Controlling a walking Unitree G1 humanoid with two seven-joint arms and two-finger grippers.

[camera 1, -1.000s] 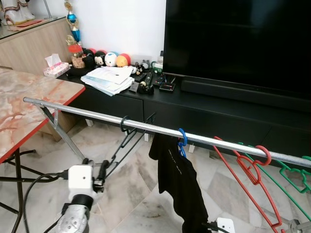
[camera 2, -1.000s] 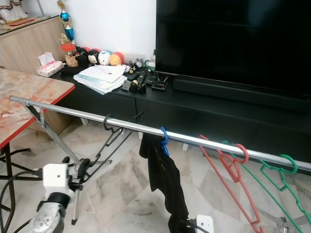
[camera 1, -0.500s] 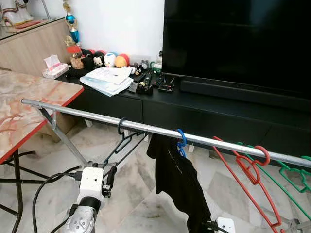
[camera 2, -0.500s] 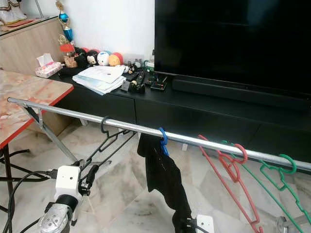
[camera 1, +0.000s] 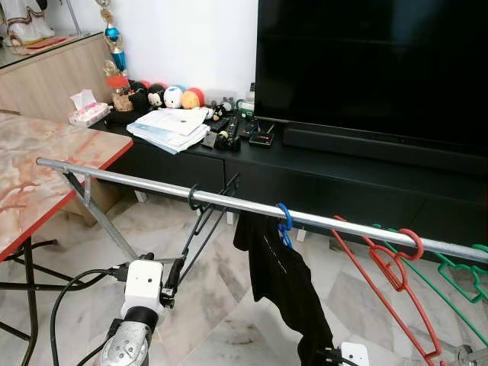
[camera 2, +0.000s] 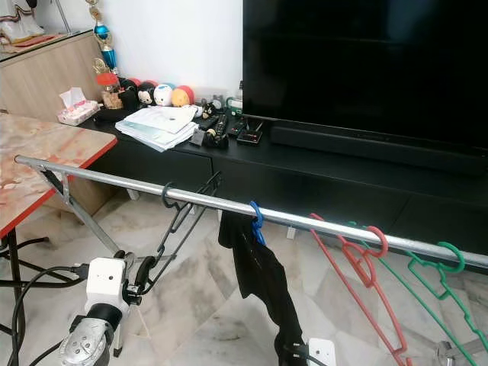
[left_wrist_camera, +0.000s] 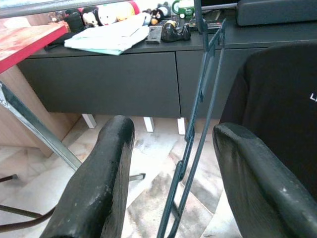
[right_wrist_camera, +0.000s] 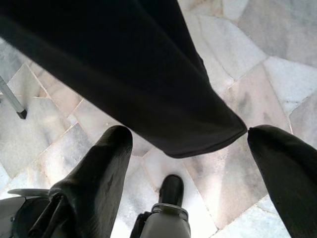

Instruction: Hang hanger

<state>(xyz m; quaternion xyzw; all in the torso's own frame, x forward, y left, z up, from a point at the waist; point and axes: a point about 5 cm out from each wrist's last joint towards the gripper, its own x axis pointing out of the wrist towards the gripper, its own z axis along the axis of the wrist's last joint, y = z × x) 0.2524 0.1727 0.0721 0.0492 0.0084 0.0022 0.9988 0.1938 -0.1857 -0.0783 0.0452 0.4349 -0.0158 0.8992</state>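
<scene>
A dark hanger [camera 1: 200, 229] has its hook over the metal rail [camera 1: 137, 181], and its thin frame slants down toward my left gripper [camera 1: 174, 274]. In the left wrist view that frame [left_wrist_camera: 198, 114] runs between the black fingers [left_wrist_camera: 106, 163], which stand wide apart and do not touch it. Low at the right, my right gripper [right_wrist_camera: 193, 136] is open beneath the hem of a black shirt [camera 1: 282, 267]. The shirt hangs from a blue hanger [camera 1: 286, 219] on the same rail.
A red hanger [camera 1: 393, 267] and a green hanger [camera 1: 457, 274] hang further right on the rail. Behind it are a black TV console [camera 1: 320, 179], a large TV [camera 1: 366, 69] and stacked papers [camera 1: 171, 126]. A red-edged marble table [camera 1: 38, 168] is at the left, the rack's leg [camera 1: 107, 225] beside it.
My left gripper has moved right, closer under the dark hanger, whose frame has swung more edge-on. Its hook stays on the rail. The right gripper has not moved.
</scene>
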